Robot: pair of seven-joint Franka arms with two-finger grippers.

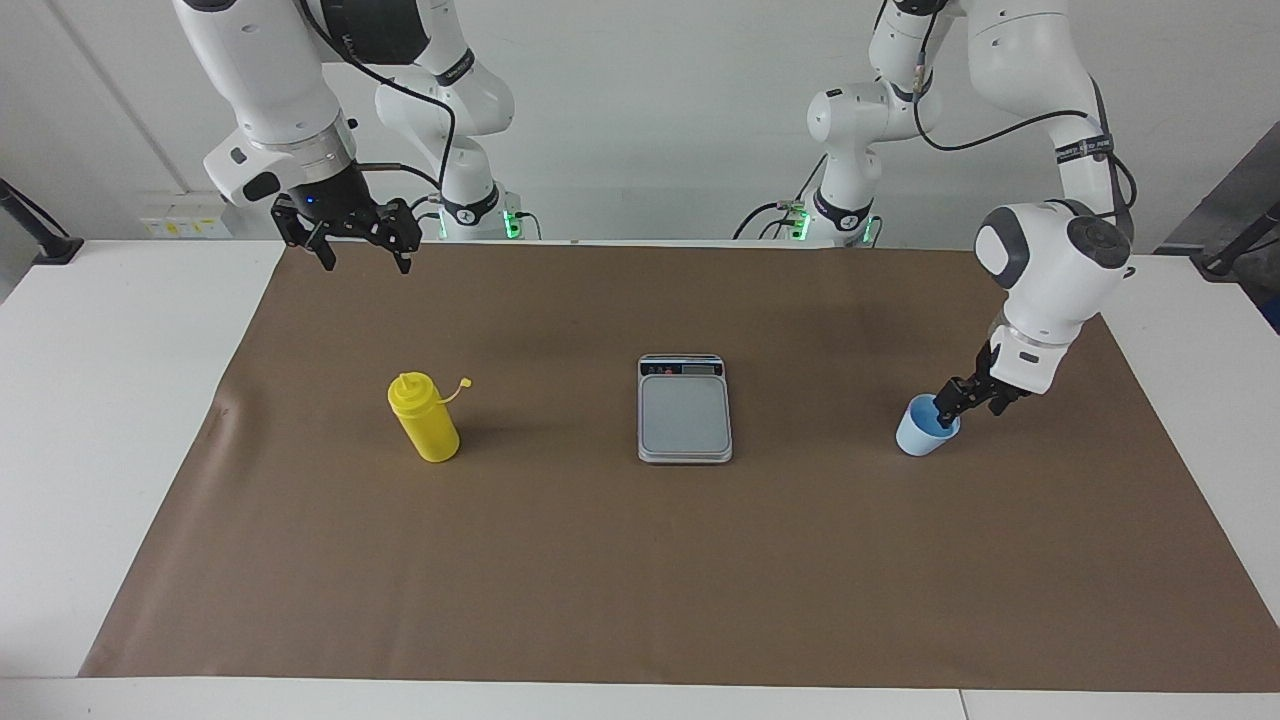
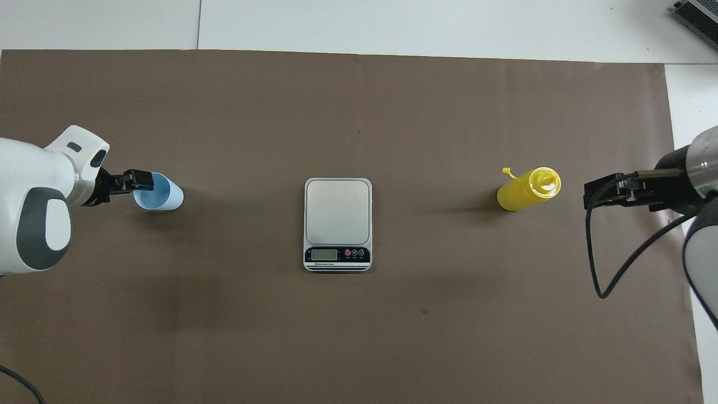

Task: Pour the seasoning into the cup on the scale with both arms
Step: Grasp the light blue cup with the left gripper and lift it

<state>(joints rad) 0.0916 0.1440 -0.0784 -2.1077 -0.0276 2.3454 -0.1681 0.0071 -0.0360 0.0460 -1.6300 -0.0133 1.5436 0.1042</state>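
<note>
While the left gripper (image 1: 948, 405) is sitting at the rim of the cup (image 1: 922, 432), its jaws are standing spread – one finger appears to be dipping inside the rim and the other lying outside it, though whether either is touching the wall cannot be told. It is gripping nothing. That cup is standing upright on the brown mat (image 1: 640, 560), toward the left arm's end of the table. Midway along the mat, the scale (image 1: 685, 410) is lying flat with its plate bare and its display strip on the edge nearest the robots. Toward the right arm's end, the bottle (image 1: 424, 417) is standing upright – its small cap is hanging off to one side. Waiting in the air, the right gripper (image 1: 364, 257) is hovering high over the right arm's end of the mat, fingers apart and holding nothing.
</note>
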